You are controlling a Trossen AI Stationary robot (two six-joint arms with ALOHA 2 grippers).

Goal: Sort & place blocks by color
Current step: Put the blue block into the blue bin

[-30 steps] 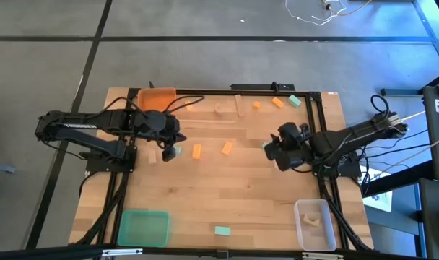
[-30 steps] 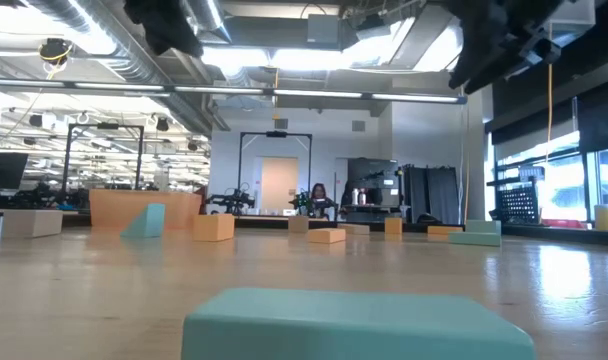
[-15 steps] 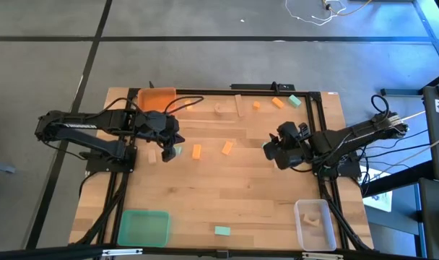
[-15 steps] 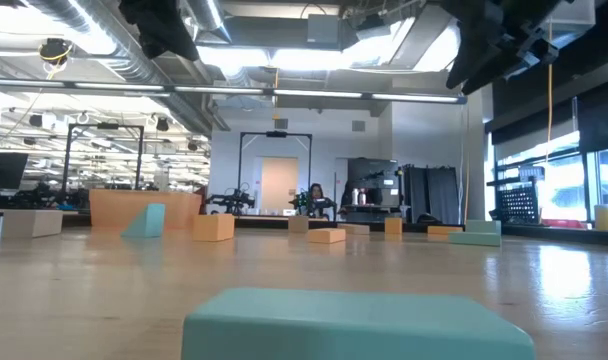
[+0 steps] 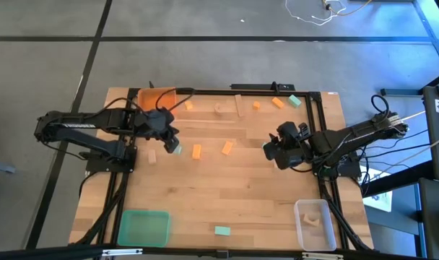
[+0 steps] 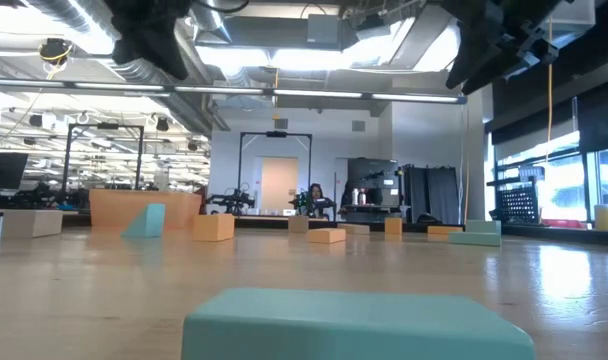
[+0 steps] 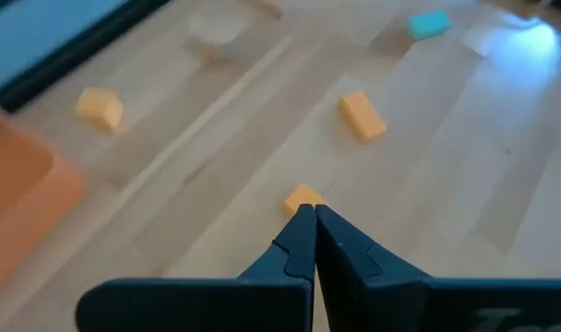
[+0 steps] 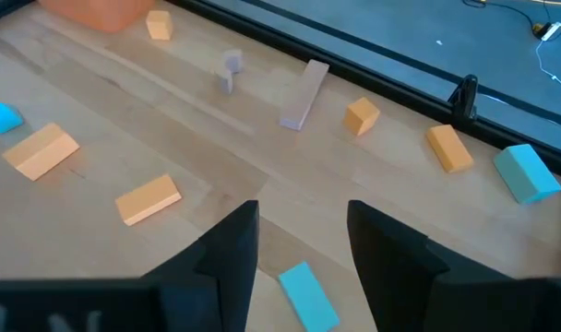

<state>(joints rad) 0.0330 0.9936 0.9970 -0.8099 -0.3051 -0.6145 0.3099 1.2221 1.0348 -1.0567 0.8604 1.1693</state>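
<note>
A pale wooden surface (image 5: 227,195) is seen from above, framed by dark rails. Three square trays are set at its corners: an orange tray (image 5: 156,98) at the far left, a green tray (image 5: 143,227) at the near left, and a clear tray (image 5: 315,224) at the near right, in which a pale block (image 5: 313,216) is lying.

The left arm is stretched in from the left edge, and its tool (image 5: 169,139) is held just beside the orange tray. The tool is clenched, its fingers (image 7: 304,242) pressed together with nothing between them. A teal block (image 5: 175,147) lies right beside it, and a pale block (image 5: 152,157) a little nearer the front.

The right arm is reached in from the right edge. Its tool (image 5: 268,149) is held over the surface right of centre, released, with a clear gap between the fingers (image 8: 227,251) and nothing grasped. A teal block (image 8: 308,295) is seen on the surface below that gap.

The rest of the blocks are scattered. Two orange blocks (image 5: 197,151) (image 5: 227,148) lie near the middle, between the two tools. Along the far edge are found a small orange block (image 5: 188,105), a long pale block (image 5: 239,105), two orange blocks (image 5: 256,105) (image 5: 278,102) and a teal block (image 5: 294,100). One more teal block (image 5: 222,231) lies at the near edge, between the green and clear trays.
</note>
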